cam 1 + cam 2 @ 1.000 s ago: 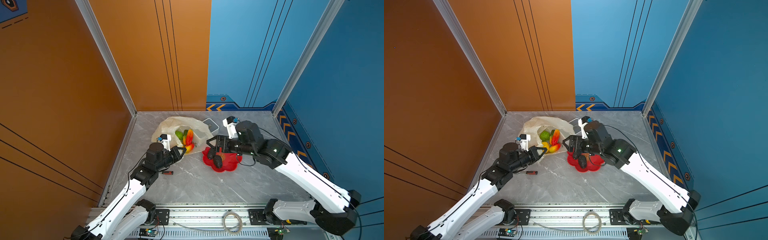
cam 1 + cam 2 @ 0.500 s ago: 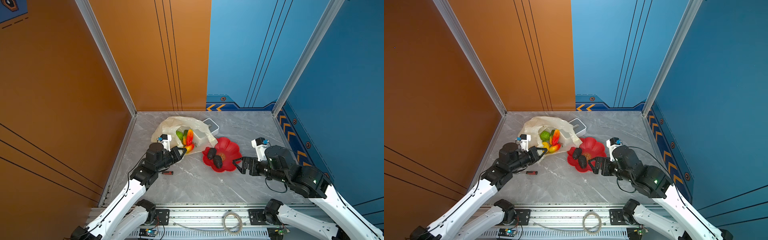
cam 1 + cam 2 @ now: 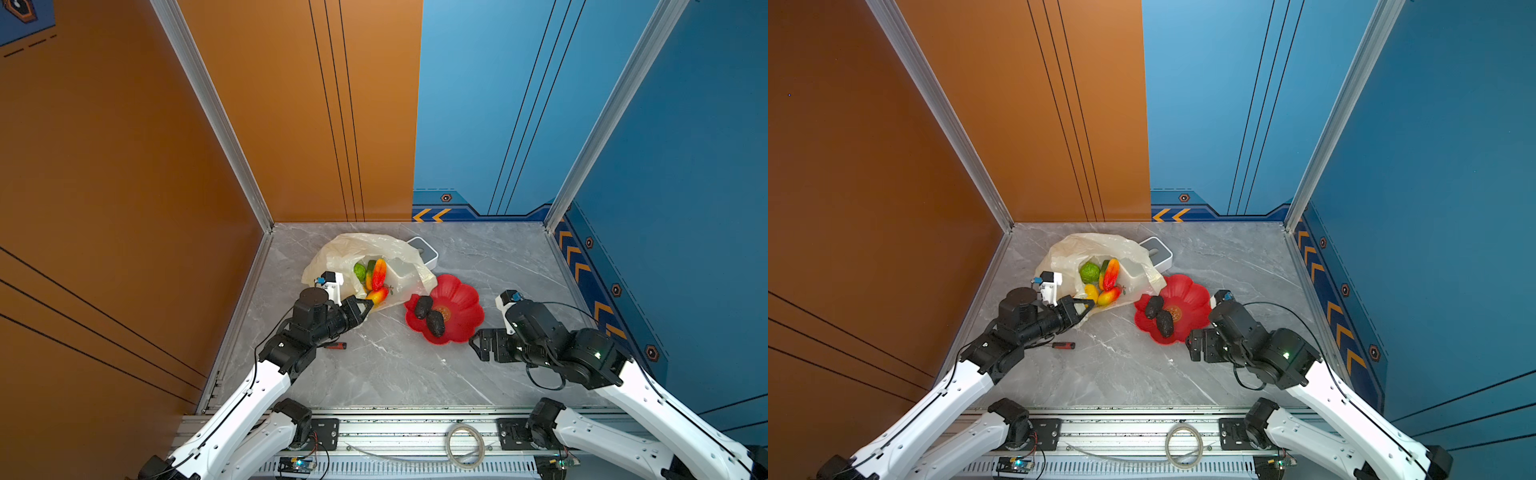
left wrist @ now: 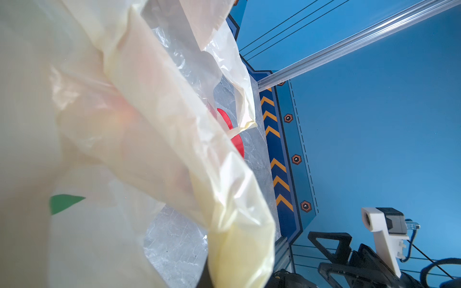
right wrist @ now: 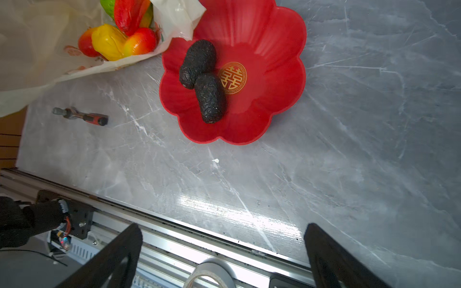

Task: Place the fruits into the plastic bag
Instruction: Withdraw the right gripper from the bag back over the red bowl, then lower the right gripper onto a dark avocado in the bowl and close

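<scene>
- Since everything rests on it, start with the grey marble tabletop [image 3: 395, 374]; the red dish [image 3: 461, 299] sits mid-table and is the reference for all places below.
- plastic bag [image 3: 353, 249]: left of the red dish and slightly behind it, lying open and crumpled. One flap drapes over the dish's left rim, clearest in the right wrist view [image 5: 179, 22].
- left gripper [image 3: 368, 302]: left of the red dish at the bag's near edge, jaws pressed together on the bag film. Plastic fills most of the left wrist view [image 4: 149, 124].
- right gripper [image 3: 478, 345]: just front-right of the red dish, clear of its rim. Jaws spread wide, nothing between them [image 5: 222, 227].
- box [image 3: 424, 251], white-grey: behind the red dish, partly under the bag.
- dark fruits: two, both inside the red dish on its left half and touching each other [image 5: 198, 62] [image 5: 210, 99].
- Inside the bag mouth, left of the red dish: green round fruit [image 3: 1089, 272], red-orange oblong fruit [image 3: 1111, 274] and yellow fruit [image 3: 1091, 293], bunched together.
- screwdriver [image 3: 336, 345], red handle: front-left of the red dish, well apart from it, flat on the tabletop.
</scene>
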Action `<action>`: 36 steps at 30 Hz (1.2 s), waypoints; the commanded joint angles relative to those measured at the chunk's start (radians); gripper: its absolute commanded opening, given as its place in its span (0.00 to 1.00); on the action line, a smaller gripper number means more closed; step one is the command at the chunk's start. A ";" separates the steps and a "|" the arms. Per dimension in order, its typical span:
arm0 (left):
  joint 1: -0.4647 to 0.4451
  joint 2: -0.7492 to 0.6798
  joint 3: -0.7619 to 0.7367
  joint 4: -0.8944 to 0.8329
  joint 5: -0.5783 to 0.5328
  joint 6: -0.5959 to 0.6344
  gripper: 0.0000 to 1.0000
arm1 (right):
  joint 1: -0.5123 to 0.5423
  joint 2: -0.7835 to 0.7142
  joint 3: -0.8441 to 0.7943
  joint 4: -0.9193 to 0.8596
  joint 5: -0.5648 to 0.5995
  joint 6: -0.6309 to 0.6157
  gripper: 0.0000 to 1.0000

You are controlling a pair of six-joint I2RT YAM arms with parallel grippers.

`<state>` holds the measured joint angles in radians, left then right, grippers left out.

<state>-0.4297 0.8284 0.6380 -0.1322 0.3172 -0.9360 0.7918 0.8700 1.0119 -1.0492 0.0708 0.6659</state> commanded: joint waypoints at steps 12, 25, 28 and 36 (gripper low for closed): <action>-0.004 0.029 0.031 -0.032 -0.004 0.032 0.00 | -0.035 0.472 0.108 0.264 -0.039 -0.116 1.00; -0.017 -0.021 0.048 -0.047 -0.033 0.026 0.00 | -0.159 0.910 0.249 0.359 -0.206 -0.162 0.89; -0.018 -0.026 0.045 -0.047 -0.044 0.026 0.00 | -0.169 0.942 0.257 0.358 -0.209 -0.167 0.85; -0.020 0.014 0.074 -0.047 -0.028 0.035 0.00 | -0.164 0.976 0.251 0.368 -0.183 -0.168 0.79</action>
<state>-0.4397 0.8272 0.6678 -0.1734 0.2882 -0.9211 0.6281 1.8259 1.2438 -0.6941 -0.1276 0.5117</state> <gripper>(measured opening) 0.045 0.795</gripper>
